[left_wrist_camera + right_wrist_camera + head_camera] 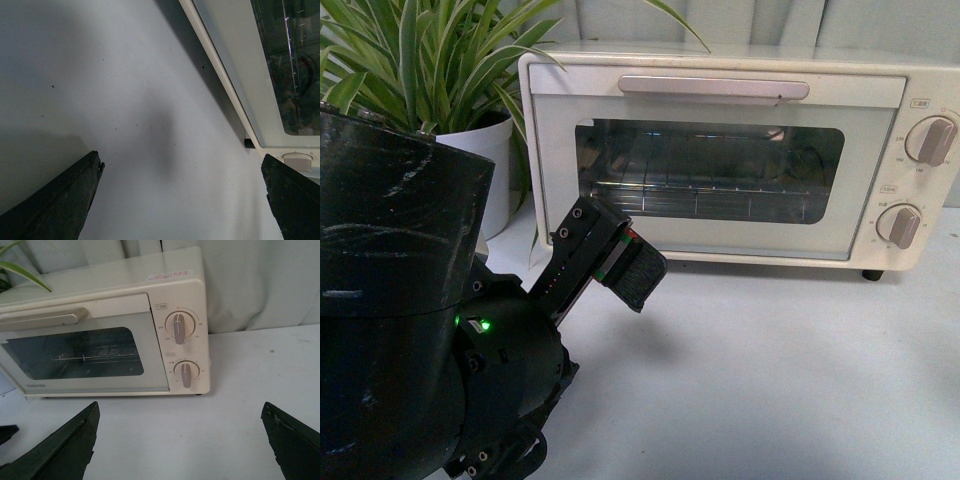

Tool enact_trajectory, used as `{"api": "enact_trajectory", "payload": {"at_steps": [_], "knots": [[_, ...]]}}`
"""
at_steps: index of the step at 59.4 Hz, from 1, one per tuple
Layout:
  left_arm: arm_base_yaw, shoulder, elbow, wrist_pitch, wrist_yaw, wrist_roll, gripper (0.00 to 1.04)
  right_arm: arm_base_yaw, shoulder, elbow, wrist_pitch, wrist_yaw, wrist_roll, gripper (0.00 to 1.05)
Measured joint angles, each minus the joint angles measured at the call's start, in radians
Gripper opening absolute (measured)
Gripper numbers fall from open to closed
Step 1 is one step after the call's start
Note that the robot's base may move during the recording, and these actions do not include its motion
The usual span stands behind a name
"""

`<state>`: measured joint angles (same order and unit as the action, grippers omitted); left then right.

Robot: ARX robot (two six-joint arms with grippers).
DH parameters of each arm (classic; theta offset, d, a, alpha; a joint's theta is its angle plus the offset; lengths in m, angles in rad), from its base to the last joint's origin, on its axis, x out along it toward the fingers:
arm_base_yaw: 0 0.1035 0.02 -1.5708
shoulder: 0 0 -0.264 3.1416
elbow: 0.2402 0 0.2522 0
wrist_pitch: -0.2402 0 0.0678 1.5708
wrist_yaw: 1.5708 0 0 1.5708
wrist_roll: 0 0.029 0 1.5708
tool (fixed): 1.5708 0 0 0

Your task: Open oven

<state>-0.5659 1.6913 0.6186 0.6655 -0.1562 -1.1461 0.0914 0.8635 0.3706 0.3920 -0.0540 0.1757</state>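
The cream-white oven [730,150] stands at the back of the white table with its glass door shut. Its long bar handle [713,87] runs along the door's top, and two beige knobs [930,140] sit at its right. A wire rack shows behind the glass. My left gripper [632,268] is open and empty, low in front of the door's lower left corner, apart from it. In the left wrist view the gripper [182,200] is over bare table beside the oven's door [265,70]. My right gripper [180,440] is open and empty, back from the oven [115,340].
A potted spider plant [420,70] in a white pot stands left of the oven. A pale curtain hangs behind. The left arm's black body [400,300] fills the lower left of the front view. White table [770,380] lies in front of the oven.
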Motion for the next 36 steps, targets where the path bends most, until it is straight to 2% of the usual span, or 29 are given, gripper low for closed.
{"api": "enact_trajectory", "payload": {"at_steps": [19, 36], "knots": [[0.003, -0.004, 0.002, -0.011, 0.003, -0.004, 0.98, 0.145, 0.403, 0.426, -0.177, 0.1, 0.095, 0.95], [0.006, -0.005, 0.002, -0.012, 0.008, -0.007, 0.98, 0.196, 0.545, 0.602, -0.253, 0.163, 0.155, 0.95]]}}
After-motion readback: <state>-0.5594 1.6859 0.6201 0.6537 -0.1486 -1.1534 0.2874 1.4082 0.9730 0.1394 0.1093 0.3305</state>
